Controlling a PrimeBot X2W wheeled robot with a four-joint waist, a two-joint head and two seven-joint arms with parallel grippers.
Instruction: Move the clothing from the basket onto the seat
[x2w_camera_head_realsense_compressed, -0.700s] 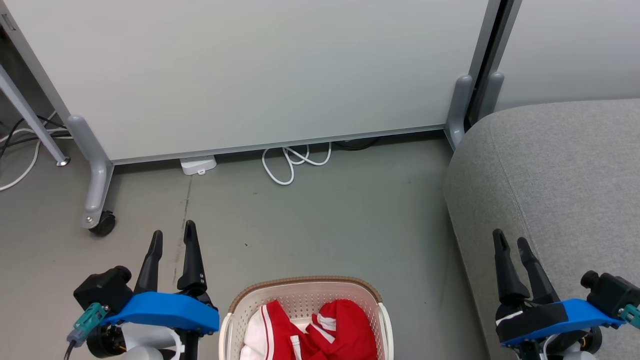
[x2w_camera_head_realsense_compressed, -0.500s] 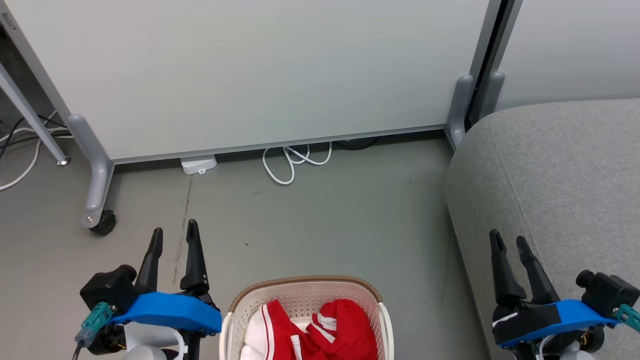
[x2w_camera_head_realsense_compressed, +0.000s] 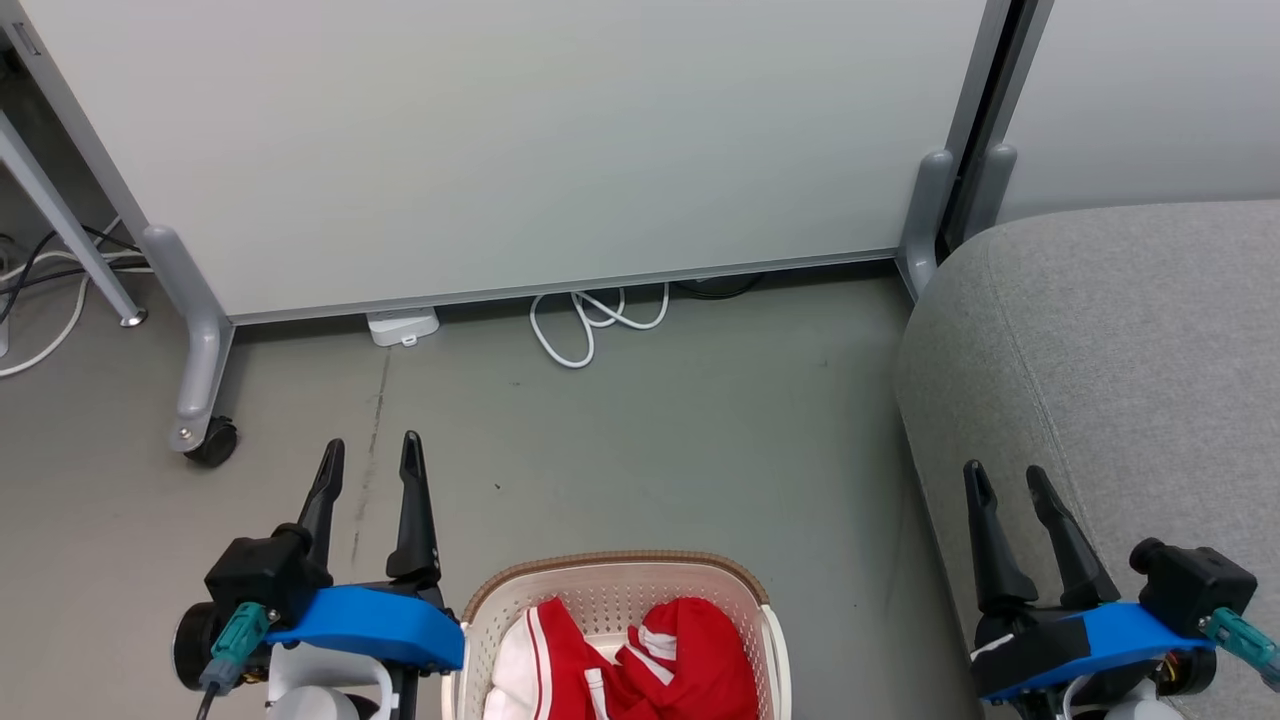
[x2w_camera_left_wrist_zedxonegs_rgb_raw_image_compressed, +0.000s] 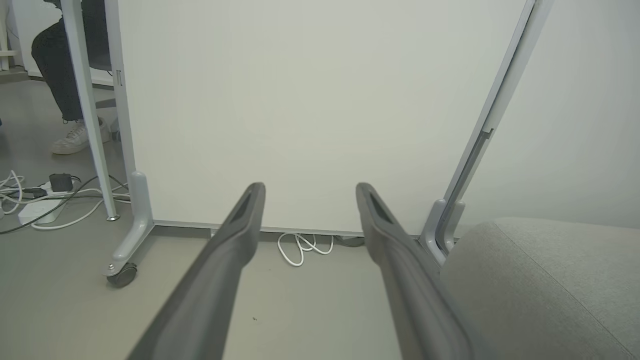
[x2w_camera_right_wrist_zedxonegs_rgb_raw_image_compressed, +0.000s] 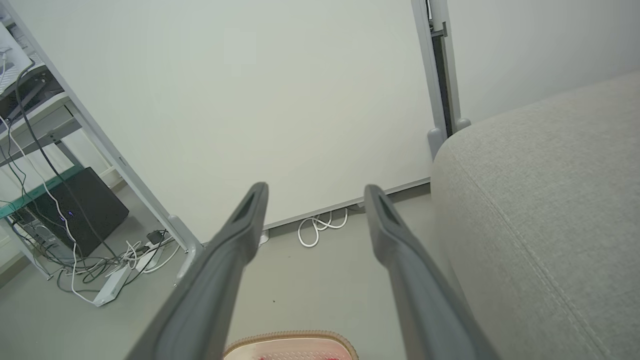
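Observation:
The cream basket (x2w_camera_head_realsense_compressed: 610, 580) with a brown rim stands on the floor at the bottom centre of the head view, and its rim (x2w_camera_right_wrist_zedxonegs_rgb_raw_image_compressed: 292, 340) peeks into the right wrist view. Red and white clothing (x2w_camera_head_realsense_compressed: 640, 660) lies bunched inside it. The light-grey seat (x2w_camera_head_realsense_compressed: 1120, 360) rises at the right; it also shows as the seat (x2w_camera_left_wrist_zedxonegs_rgb_raw_image_compressed: 540, 280) and the seat (x2w_camera_right_wrist_zedxonegs_rgb_raw_image_compressed: 545, 200) in the wrist views. My left gripper (x2w_camera_head_realsense_compressed: 368, 455) stands open just left of the basket, above the floor. My right gripper (x2w_camera_head_realsense_compressed: 1003, 480) stands open over the seat's front left edge. Both hold nothing.
A white partition panel (x2w_camera_head_realsense_compressed: 520, 150) on grey wheeled feet (x2w_camera_head_realsense_compressed: 205, 440) closes off the back. A looped white cable (x2w_camera_head_realsense_compressed: 590, 320) and a small white box (x2w_camera_head_realsense_compressed: 402, 326) lie at its foot. Cables and a power strip (x2w_camera_right_wrist_zedxonegs_rgb_raw_image_compressed: 112, 287) clutter the far left, where a person's shoe (x2w_camera_left_wrist_zedxonegs_rgb_raw_image_compressed: 75, 140) shows.
The left gripper has shifted right, closer to the basket, and slightly forward. The right gripper has drifted a little left. The picture has shifted slightly, so the camera moved too.

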